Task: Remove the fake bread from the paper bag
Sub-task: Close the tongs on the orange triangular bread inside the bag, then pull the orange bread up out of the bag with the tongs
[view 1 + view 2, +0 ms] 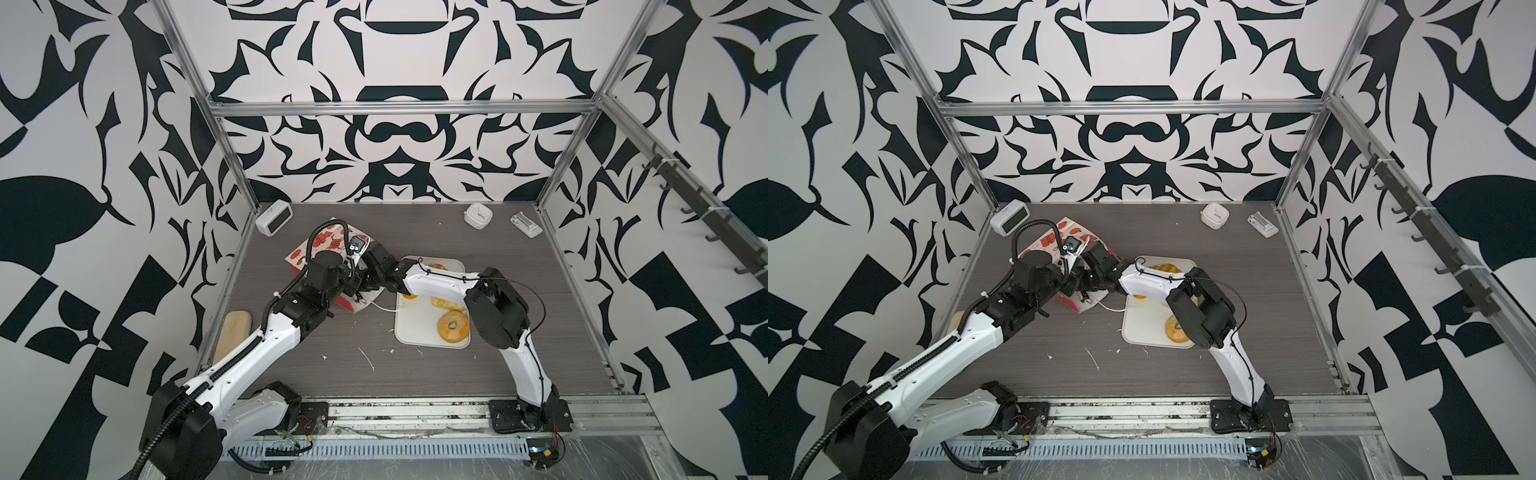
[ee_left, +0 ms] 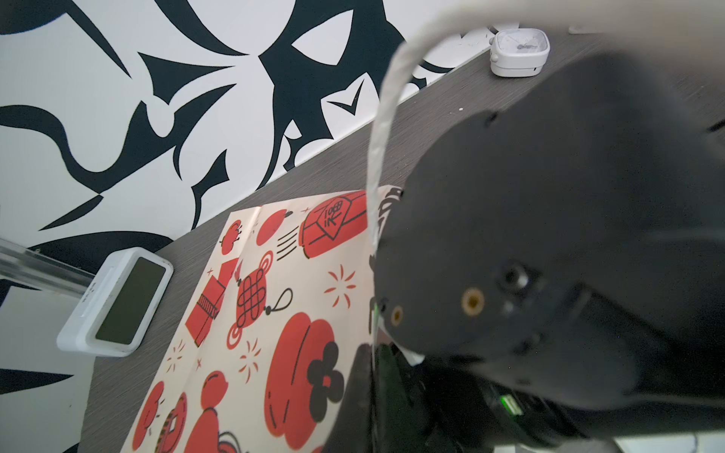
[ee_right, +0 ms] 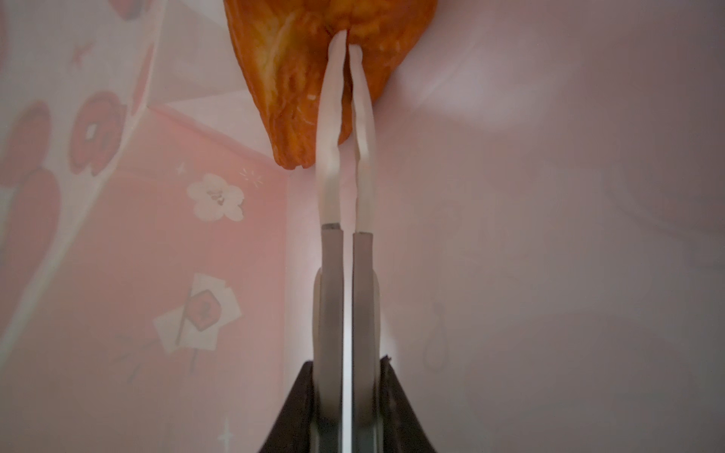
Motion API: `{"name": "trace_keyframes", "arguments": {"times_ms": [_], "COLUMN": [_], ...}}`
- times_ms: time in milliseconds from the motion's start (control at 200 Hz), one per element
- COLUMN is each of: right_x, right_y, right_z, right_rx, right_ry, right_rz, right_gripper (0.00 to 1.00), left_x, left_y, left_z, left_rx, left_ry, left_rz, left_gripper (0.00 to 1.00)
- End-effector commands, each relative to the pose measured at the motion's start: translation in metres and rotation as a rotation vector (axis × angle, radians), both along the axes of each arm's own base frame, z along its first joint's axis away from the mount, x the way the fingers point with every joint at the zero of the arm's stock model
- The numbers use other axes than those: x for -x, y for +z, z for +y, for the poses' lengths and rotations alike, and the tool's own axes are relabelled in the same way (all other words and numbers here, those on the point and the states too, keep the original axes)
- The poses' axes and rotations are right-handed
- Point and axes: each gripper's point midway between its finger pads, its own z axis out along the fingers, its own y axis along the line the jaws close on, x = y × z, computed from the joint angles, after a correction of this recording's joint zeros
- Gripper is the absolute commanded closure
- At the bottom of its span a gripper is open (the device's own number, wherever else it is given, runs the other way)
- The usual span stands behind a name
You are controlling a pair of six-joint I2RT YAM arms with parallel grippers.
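Inside the paper bag [image 3: 510,196], right jaws' tips pinch the turnover [image 3: 290,78]

Tight paper bag [image 3: 510,235] around right tool [image 3: 348,42]

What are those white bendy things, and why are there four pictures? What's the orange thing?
They are two robot arms, each ending in a claw. Two pictures look down from above; two come from cameras on the arms' wrists. On the table lie a paper bag, a tray with a doughnut, a clock and a beige pad. The left claw seems to pinch the bag's rim. The right claw is inside the bag, shut on a toy pastry: that's the orange thing.
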Motion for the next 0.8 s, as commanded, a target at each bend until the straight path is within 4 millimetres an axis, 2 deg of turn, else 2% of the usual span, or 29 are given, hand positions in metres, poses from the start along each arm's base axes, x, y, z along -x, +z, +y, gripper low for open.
{"name": "trace_keyframes", "arguments": {"times_ms": [0,275,795], "right_x": [-0.014,0.001,0.044], "right_y": [0.039,0.038,0.063], "right_z": [-0.001,-0.028,-0.075], "right_rx": [-0.067,-0.024,-0.014], "right_ry": [-0.038,-0.042,-0.029], "right_rz": [-0.097,-0.121,-0.131], "right_gripper": [0.85,0.92,0.96], "left_x": [0.007,0.003,-0.006], "left_y": [0.006,0.002,0.001], "left_z": [-0.006,-0.004,-0.006], "left_rx": [0.036,0.017,0.013], "left_ry": [-0.031,-0.018,0.005], "left_rz": [-0.011,-0.007,-0.010], "left_gripper": [0.94,0.94,0.94]}}
